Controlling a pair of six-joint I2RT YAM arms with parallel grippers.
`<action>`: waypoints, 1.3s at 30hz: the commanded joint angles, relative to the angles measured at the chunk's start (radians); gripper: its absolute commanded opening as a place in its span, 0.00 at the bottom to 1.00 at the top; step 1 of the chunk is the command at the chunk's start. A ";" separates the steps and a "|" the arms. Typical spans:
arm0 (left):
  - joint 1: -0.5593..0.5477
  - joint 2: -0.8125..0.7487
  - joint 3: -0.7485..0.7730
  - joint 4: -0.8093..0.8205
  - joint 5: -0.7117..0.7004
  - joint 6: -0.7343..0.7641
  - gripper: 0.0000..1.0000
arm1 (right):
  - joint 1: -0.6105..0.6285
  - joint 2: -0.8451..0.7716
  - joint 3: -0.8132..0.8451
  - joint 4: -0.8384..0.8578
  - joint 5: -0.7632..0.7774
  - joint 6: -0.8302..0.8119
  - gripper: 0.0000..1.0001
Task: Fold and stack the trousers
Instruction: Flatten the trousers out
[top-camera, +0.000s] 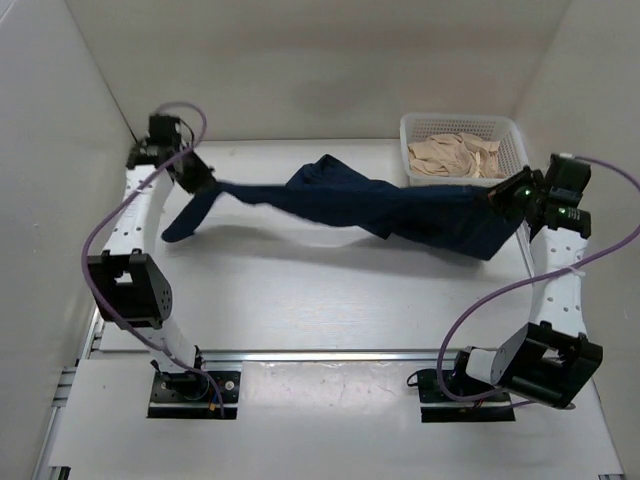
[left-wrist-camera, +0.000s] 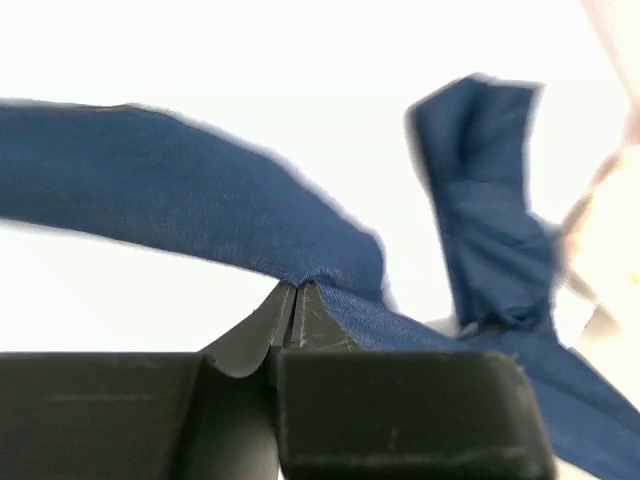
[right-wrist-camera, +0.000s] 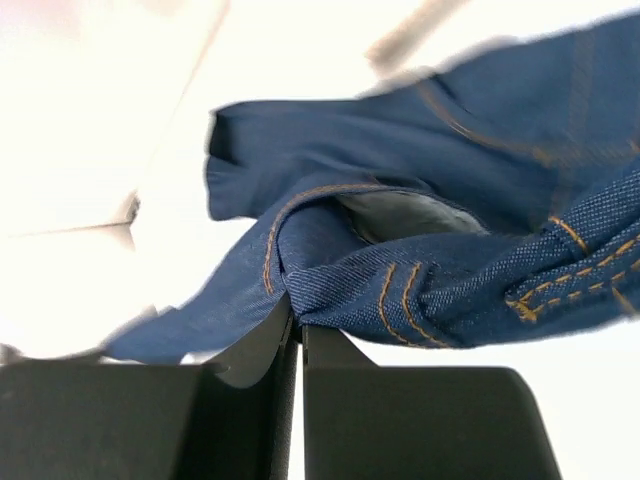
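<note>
Trousers (top-camera: 400, 210), dark navy denim, orange seam stitching: stretched above the desk (top-camera: 320, 300), bunched mid-span, one end drooping left. Left pincer (top-camera: 207, 184) and right pincer (top-camera: 497, 198) each pinch the cloth.

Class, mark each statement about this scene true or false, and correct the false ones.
1. The left jaws are shut on the trousers. True.
2. The trousers lie neatly folded inside the basket. False: they are unfolded and stretched between the two arms, in front of the basket.
3. The basket holds beige cloth. True.
4. The basket stands at the far left corner of the table. False: it stands at the far right corner.
5. The right jaws are wide open and empty. False: they are shut on a stitched fold of the trousers.
</note>
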 joint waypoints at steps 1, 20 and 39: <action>0.020 -0.043 0.400 -0.245 -0.237 0.145 0.10 | -0.003 -0.053 0.165 -0.030 0.040 -0.070 0.00; 0.034 0.311 0.881 -0.463 -0.191 0.350 0.95 | 0.066 -0.466 -0.385 -0.186 0.269 -0.107 0.00; 0.012 -0.039 -0.313 0.065 0.021 0.193 0.71 | 0.066 -0.259 -0.299 -0.084 0.218 -0.167 0.00</action>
